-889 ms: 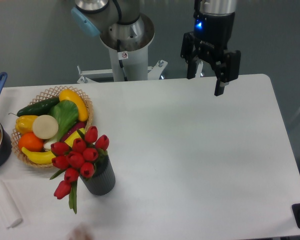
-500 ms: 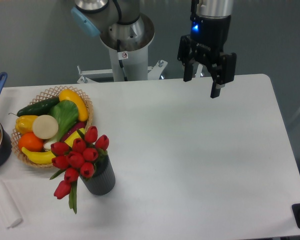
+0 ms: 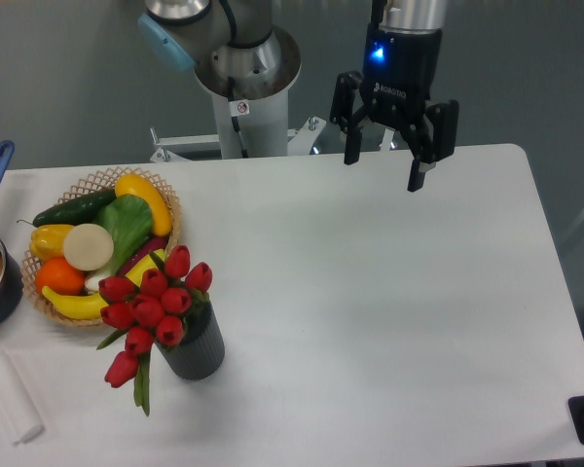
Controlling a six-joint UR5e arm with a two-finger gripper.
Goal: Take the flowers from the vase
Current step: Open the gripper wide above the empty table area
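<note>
Camera view: tool has shifted left, fingers still spread wide

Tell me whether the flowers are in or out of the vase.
In. The flowers have their stems in the upright vase; the open gripper is far off, holding nothing.

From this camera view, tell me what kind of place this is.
Probably a robotics lab's test table: a pedestal-mounted arm with an open gripper above a bare white table, set with props: red flowers in a ribbed vase and a fruit basket.
</note>
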